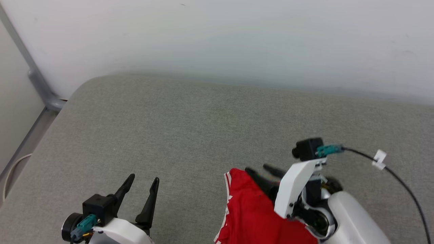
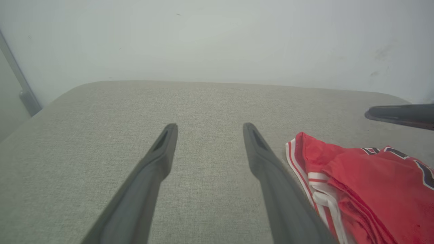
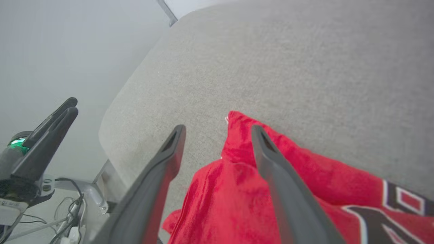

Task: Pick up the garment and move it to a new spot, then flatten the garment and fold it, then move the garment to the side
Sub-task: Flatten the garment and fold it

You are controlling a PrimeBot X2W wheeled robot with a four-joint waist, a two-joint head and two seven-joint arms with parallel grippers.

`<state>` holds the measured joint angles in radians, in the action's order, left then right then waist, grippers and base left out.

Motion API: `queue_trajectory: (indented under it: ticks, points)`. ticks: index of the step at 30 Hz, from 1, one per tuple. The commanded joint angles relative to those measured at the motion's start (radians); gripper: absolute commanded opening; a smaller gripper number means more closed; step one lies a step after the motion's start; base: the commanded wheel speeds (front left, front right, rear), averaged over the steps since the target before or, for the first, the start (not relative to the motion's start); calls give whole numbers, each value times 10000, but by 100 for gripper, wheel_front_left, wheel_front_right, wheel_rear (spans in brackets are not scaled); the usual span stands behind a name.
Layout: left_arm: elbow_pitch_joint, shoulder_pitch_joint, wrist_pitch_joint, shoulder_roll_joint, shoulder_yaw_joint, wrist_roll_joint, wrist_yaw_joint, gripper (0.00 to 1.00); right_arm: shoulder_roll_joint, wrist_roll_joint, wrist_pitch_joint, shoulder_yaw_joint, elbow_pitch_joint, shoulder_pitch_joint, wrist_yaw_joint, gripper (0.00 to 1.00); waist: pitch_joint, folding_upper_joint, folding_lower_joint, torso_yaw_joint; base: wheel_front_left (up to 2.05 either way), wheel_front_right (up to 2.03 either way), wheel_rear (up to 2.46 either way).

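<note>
The garment (image 1: 252, 211), red with white-striped trim, lies bunched on the grey fabric surface (image 1: 203, 128) at the lower middle-right of the head view. Its black, white-outlined lettering shows in the right wrist view on the garment (image 3: 305, 193). My right gripper (image 1: 264, 170) hovers over the garment's far corner, jaws open, and the cloth lies loose under and between the fingers (image 3: 268, 159). My left gripper (image 1: 142, 179) stands open above bare fabric to the left of the garment (image 2: 356, 183), holding nothing. One right finger (image 2: 400, 115) enters the left wrist view from the right.
A pale wall (image 1: 217, 37) runs behind the grey surface's rounded far edge. A grey metal rail (image 1: 37, 81) stands at the left edge. A black cable with a white tag (image 1: 379, 159) trails from my right wrist. Cables lie on the floor (image 3: 67, 223) beside the surface.
</note>
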<state>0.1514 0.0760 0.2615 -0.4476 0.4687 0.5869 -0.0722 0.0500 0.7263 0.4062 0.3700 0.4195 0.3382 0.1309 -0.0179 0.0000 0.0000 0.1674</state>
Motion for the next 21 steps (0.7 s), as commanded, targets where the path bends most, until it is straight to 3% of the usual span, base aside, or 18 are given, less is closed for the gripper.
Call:
queue_trajectory:
  ticks: [1, 7, 15, 18, 21]
  points:
    - [-79, -38, 46, 36, -76, 16, -33, 100, 14, -776, -138, -212, -259, 222, -5, 100, -5, 0, 0, -116, 0, 0, 0]
    - [-345, -53, 47, 225, -320, -122, -5, 100, 1089, -3292, -1013, -1168, -1623, 112, -5, 100, 63, 0, 0, -400, 0, 0, 0]
    - [-726, -118, 46, 556, -904, -574, 125, 100, 2678, -4674, -2558, -2417, -3138, -789, -6, 100, 250, 0, 0, -753, 0, 0, 0]
    - [-875, -157, 46, 708, -1163, -815, 221, 100, 2839, -4935, -3138, -3002, -3576, -1330, -6, 100, 336, 0, 0, -852, 0, 0, 0]
    - [-1006, -214, 46, 900, -1421, -1023, 393, 100, 2551, -5030, -3689, -3670, -3964, -1950, -6, 100, 403, 0, 0, -908, 0, 0, 0]
